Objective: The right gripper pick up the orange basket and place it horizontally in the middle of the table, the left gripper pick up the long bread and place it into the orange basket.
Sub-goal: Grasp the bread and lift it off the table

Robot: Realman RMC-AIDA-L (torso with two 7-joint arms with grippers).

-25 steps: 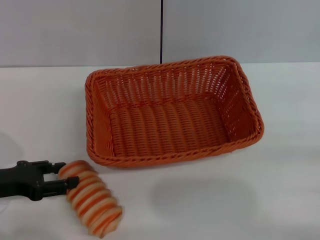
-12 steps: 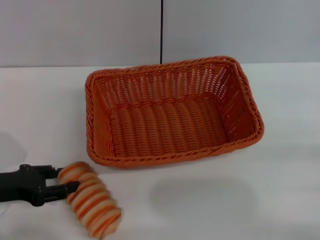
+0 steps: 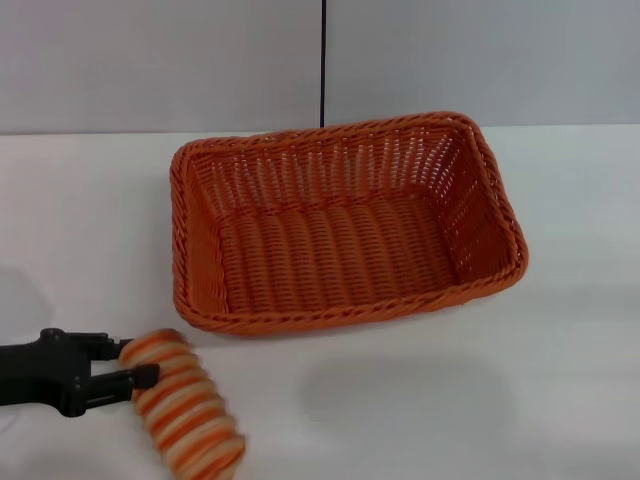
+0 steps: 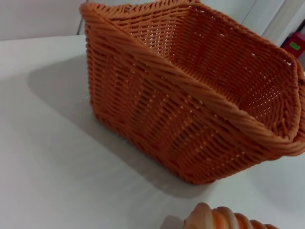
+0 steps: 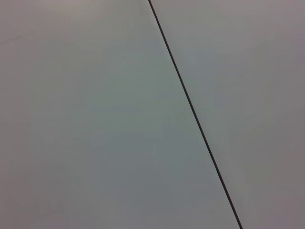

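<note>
Bread first: I see the long bread (image 3: 187, 404) lying on the table (image 3: 560, 380) at the near left, just in front of the orange basket's (image 3: 340, 225) near-left corner and apart from it. My left gripper (image 3: 130, 363) reaches in from the left with its two fingers clamped on the loaf's upper end. The basket sits lengthwise mid-table, and my right gripper shows in none of my views.

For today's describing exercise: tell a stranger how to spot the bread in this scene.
Find the big orange basket mid-table. Near its front left corner the left gripper has its fingers around a small loaf, the bread. It alone is striped orange and cream.
</note>
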